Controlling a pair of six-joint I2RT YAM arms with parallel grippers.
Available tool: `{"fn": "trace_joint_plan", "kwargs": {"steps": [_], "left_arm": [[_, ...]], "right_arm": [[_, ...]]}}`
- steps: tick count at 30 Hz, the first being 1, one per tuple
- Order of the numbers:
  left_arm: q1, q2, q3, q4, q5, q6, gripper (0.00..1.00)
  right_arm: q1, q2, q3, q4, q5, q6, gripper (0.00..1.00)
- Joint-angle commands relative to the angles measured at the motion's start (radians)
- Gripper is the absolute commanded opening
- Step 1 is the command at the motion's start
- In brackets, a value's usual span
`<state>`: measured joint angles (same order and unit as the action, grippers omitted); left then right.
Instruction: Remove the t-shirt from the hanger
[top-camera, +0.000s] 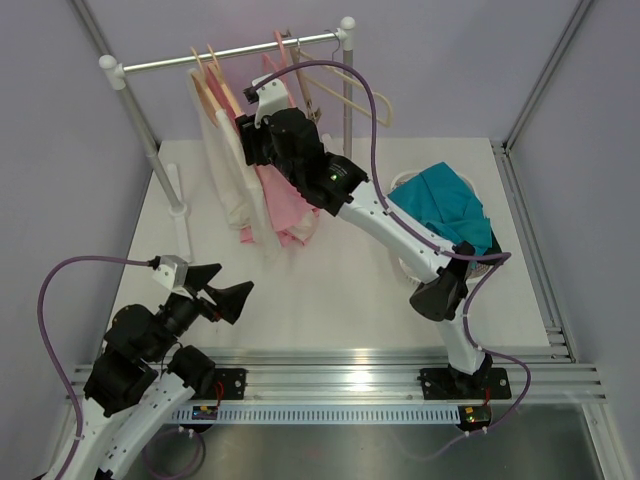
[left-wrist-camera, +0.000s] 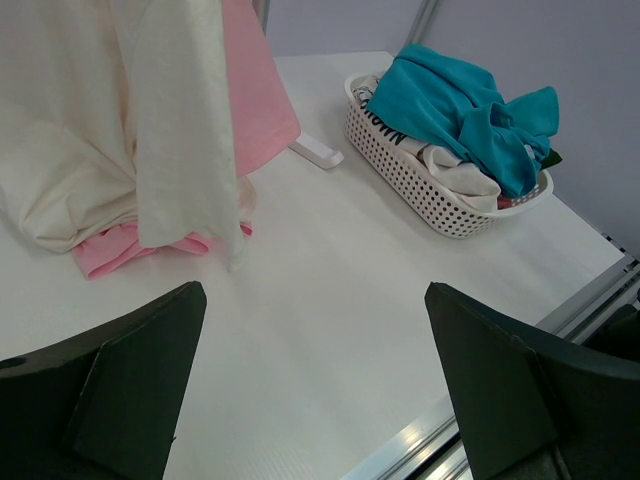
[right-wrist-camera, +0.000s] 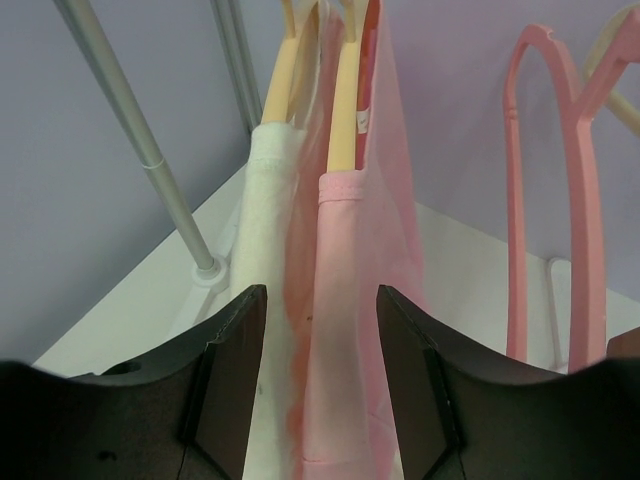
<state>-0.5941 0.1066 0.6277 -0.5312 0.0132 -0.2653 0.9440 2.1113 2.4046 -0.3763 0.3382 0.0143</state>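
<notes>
Since the t-shirt (right-wrist-camera: 350, 300) is limp and light, I'd pinch its shoulder off the hanger (right-wrist-camera: 345, 110); right gripper (right-wrist-camera: 320, 390) gapes around it, left gripper (left-wrist-camera: 310, 390) gapes idle.

A robot test cell in a laboratory; plain lilac partition walls (top-camera: 60, 120) enclose a white tabletop (top-camera: 330, 300). A slotted aluminium mounting rail (top-camera: 400, 375) spans the near edge; a steel garment rail (top-camera: 230, 55) stands behind.
</notes>
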Motion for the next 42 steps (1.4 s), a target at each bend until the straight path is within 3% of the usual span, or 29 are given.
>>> {"fn": "trace_joint_plan", "kwargs": {"steps": [1, 23, 31, 35, 36, 40, 42], "left_arm": [[0.004, 0.010, 0.004, 0.025, 0.024, 0.015, 0.99], [0.005, 0.016, 0.003, 0.027, 0.019, 0.018, 0.99], [0.007, 0.027, 0.003, 0.027, 0.019, 0.020, 0.99], [0.008, 0.027, 0.003, 0.027, 0.016, 0.020, 0.99], [0.008, 0.028, 0.003, 0.027, 0.013, 0.020, 0.99], [0.010, 0.028, 0.003, 0.025, 0.011, 0.017, 0.99], [0.010, 0.034, 0.003, 0.025, 0.011, 0.017, 0.99]], "right_arm": [[-0.011, 0.019, 0.019, 0.011, -0.013, 0.015, 0.57], [-0.059, 0.121, 0.030, 0.066, 0.016, -0.008, 0.60], [-0.059, 0.190, 0.136, 0.077, 0.009, -0.128, 0.59], [-0.059, 0.200, 0.139, 0.102, 0.012, -0.155, 0.45], [-0.059, 0.202, 0.148, 0.111, 0.013, -0.163, 0.30], [-0.059, 0.175, 0.134, 0.163, 0.013, -0.162, 0.05], [-0.059, 0.151, 0.110, 0.200, 0.012, -0.159, 0.00]]}}
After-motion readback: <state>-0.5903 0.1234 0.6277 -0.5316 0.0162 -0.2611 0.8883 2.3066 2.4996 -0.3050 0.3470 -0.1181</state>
